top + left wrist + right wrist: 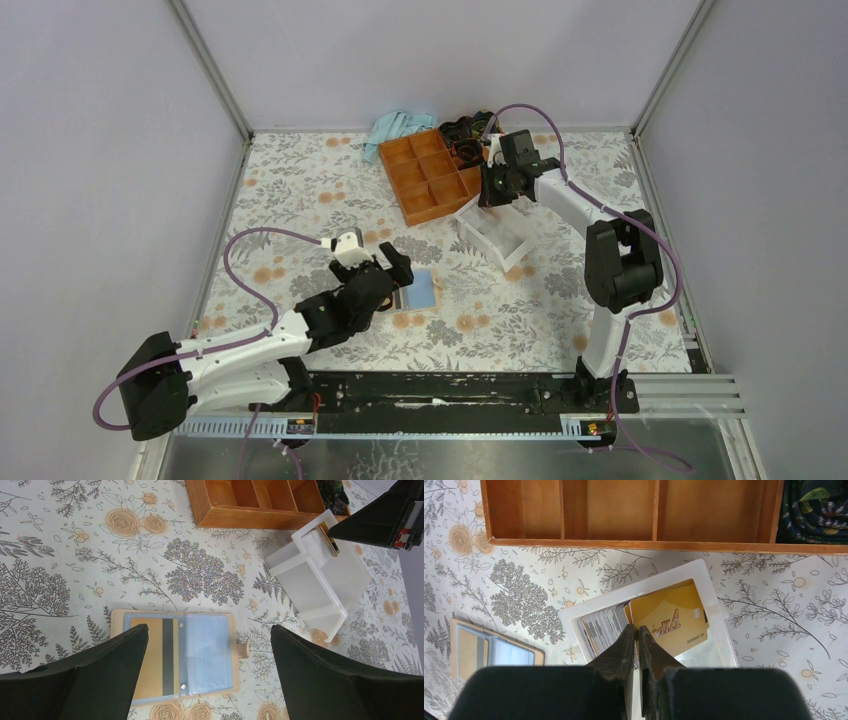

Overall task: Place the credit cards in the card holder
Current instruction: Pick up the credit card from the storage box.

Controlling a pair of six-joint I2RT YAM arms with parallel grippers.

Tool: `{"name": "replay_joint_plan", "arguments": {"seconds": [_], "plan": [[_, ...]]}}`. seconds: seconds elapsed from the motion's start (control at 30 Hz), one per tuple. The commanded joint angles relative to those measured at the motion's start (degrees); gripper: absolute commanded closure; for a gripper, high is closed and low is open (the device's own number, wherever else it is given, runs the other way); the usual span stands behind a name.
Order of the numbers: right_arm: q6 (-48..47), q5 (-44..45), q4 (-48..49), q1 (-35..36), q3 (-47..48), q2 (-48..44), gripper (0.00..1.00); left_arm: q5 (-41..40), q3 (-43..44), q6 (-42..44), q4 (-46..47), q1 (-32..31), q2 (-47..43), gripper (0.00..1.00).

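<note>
Top view: the left tool (388,270) is held wide open and empty, low over the flowered worktop (300,190). The open card holder (423,290) lies just past its fingertips. The left arm is stretched low and forward from its base. The right arm is reached far forward with the elbow raised. The right tool (495,190) is pointed down into a white box (500,240), which is set just beside an orange tray (440,212).

Left wrist view: the card holder (200,655) is spread flat directly beneath the left tool (209,630), its long axis running across from one widely parted jaw towards the other. A striped card (155,657) is already tucked into one pocket, and the clear pocket beside it looks unfilled. The white box (320,595) sits ahead of the tool and off to one side, well apart from the holder.

Right wrist view: the jaws of the right tool (636,630) are drawn almost together, with only a thin slit left. Their tips are set at the standing stack of credit cards (604,627) inside the white box (634,590), beside a gold VIP card (674,620). Whether a card is actually pinched cannot be told. The card holder (504,652) lies off to the side of this tool, well apart from the box.

The right arm is judged nearer the cards, so a lift and a sideways carry towards the holder seems called for
</note>
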Motion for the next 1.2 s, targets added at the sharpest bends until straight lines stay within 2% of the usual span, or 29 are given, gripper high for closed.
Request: {"name": "replay_joint_plan", "arguments": {"seconds": [0.0,0.33,0.77,1.17], "plan": [[0.27,1.39,-0.62,0.08,2.25,-4.21,0.92,-1.05,1.97,0.91,2.03,0.43,0.18,0.00],[-0.41,6.94,0.25,0.15,1.39,-6.45,1.00,-1.51,2.20,0.87,2.01,0.44,0.31,0.00],[-1.88,13.81,2.11,0.13,-2.70,-9.90,1.00,-1.59,3.45,1.42,3.44,0.44,2.50,0.00],[-2.23,15.79,2.74,0.16,-4.30,-13.17,1.00,-1.51,4.02,2.76,5.84,0.44,3.28,0.00]]}}
